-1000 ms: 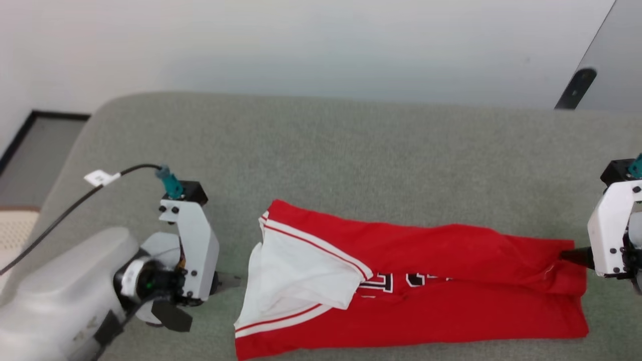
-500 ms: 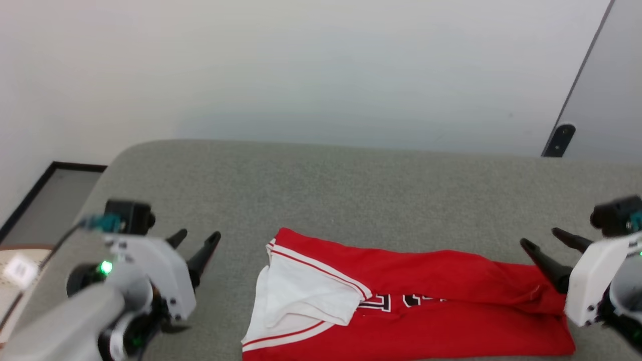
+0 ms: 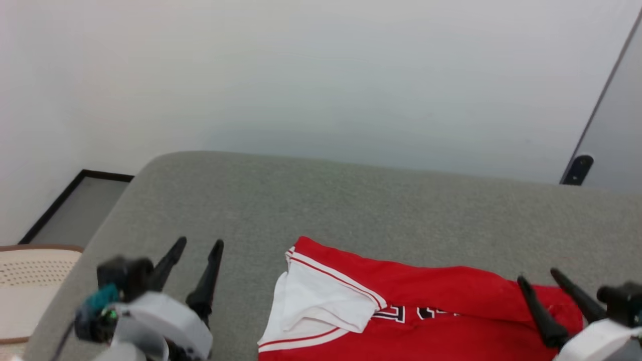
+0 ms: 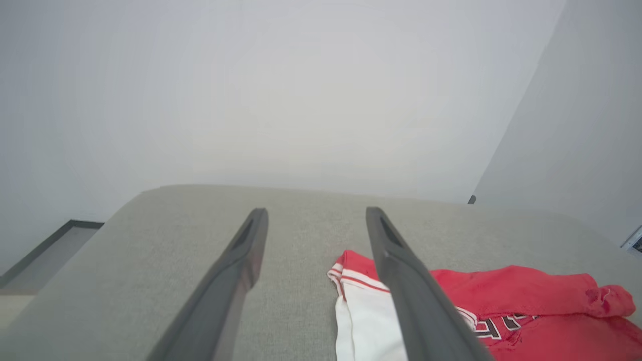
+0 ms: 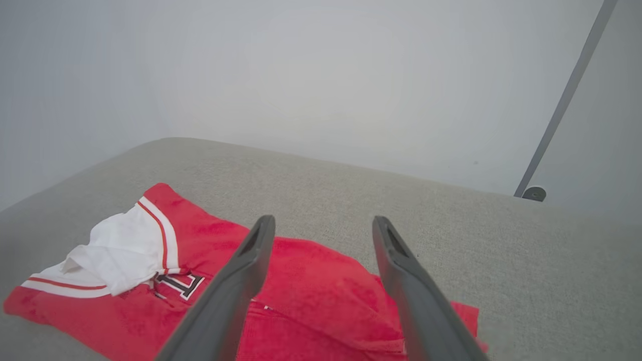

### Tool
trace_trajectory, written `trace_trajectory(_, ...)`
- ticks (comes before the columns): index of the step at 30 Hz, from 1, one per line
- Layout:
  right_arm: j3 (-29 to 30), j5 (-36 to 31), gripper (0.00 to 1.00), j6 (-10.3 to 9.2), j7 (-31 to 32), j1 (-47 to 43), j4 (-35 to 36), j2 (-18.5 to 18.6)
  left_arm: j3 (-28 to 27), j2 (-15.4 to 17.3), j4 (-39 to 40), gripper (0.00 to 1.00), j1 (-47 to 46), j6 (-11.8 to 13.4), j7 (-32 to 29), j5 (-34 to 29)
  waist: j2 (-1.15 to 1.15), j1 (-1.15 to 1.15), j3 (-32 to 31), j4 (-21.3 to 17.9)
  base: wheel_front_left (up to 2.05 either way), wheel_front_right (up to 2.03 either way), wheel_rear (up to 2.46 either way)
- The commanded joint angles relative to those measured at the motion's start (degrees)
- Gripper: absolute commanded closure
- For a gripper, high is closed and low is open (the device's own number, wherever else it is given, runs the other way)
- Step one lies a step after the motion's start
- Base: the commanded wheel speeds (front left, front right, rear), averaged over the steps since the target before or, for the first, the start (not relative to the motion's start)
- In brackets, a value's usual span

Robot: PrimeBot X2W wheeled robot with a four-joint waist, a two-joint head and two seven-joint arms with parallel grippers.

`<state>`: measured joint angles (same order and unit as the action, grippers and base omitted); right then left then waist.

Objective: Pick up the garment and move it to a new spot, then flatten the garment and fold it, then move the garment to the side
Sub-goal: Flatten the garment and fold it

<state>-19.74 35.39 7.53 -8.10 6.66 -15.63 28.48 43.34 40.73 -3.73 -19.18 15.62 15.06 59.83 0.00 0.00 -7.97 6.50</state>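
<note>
Folded red white-sleeved jersey shirt [image 3: 426,311] lies on the grey fabric surface [image 3: 351,200]; left claw [image 3: 199,242] and right claw [image 3: 537,275] gape empty, sideways move seemingly pending

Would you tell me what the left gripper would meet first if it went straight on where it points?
Likely the bare grey cushion ahead of the left gripper, or the white wall beyond it; depth is unclear. The red jersey lies off that line.

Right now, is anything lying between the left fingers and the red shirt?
Nothing visible stands in the way. Only bare gray cushion separates the open left fingers from the white-sleeved end of the shirt, which lies apart from them.
</note>
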Motion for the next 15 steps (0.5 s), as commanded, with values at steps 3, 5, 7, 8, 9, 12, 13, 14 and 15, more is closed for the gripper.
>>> trace_trajectory(3, 0.95, -0.62, 0.00, -0.10, -2.09, -2.93, -1.08, -1.57, -7.97, -4.65, 0.79, 0.00, 7.79, -1.59, 0.06, -8.35, 0.00, 0.00, -1.70, 1.83, 0.00, 0.00, 0.00)
trace_trajectory(5, 1.52, -0.47, 0.00, -0.10, -2.67, -4.08, -1.74, -2.11, -11.60, -6.86, 0.74, 0.00, 10.73, -3.27, 0.07, -11.66, 0.00, 0.00, -2.25, 2.33, 0.00, 0.00, 0.00)
trace_trajectory(7, 2.21, -0.57, 0.00, -0.10, -3.30, -4.90, -2.31, -2.67, -15.17, -9.17, 0.50, 0.00, 13.09, -4.55, 0.07, -15.24, 0.00, 0.00, -2.79, 2.78, 0.00, 0.00, 0.00)
trace_trajectory(8, 2.46, -0.42, 0.00, -0.10, -3.59, -5.39, -2.64, -2.91, -16.67, -10.32, 0.63, 0.00, 14.17, -5.63, 0.07, -17.24, 0.00, 0.00, -3.05, 3.06, 0.00, 0.00, 0.00)
trace_trajectory(9, 2.84, -0.30, 0.00, -0.10, -3.85, -5.76, -2.84, -3.15, -18.30, -11.55, 0.49, 0.00, 15.22, -6.40, 0.06, -18.59, 0.00, 0.00, -3.27, 3.31, 0.00, 0.00, 0.00)
trace_trajectory(12, 3.62, 0.28, 0.00, -0.10, -4.54, -6.69, -3.33, -3.86, -21.62, -13.84, -0.66, 0.00, 17.72, -9.63, 0.07, -23.66, 0.00, 0.00, -3.75, 3.88, 0.00, 0.00, 0.00)
trace_trajectory(13, 3.73, 0.41, 0.00, -0.10, -4.62, -7.00, -3.44, -4.11, -22.04, -14.33, -1.26, 0.00, 18.16, -10.97, 0.08, -25.56, 0.00, 0.00, -3.85, 4.09, 0.00, 0.00, 0.00)
trace_trajectory(14, 3.73, 0.61, 0.00, -0.10, -4.77, -7.19, -3.54, -4.40, -22.14, -14.48, -2.08, 0.00, 18.46, -12.03, 0.07, -27.36, 0.00, 0.00, -3.93, 4.17, 0.00, 0.00, 0.00)
trace_trajectory(15, 3.76, 0.64, 0.00, -0.10, -4.83, -7.39, -3.71, -4.44, -22.60, -15.23, -2.82, 0.00, 18.75, -13.13, 0.08, -28.11, 0.00, 0.00, -3.99, 4.26, 0.00, 0.00, 0.00)
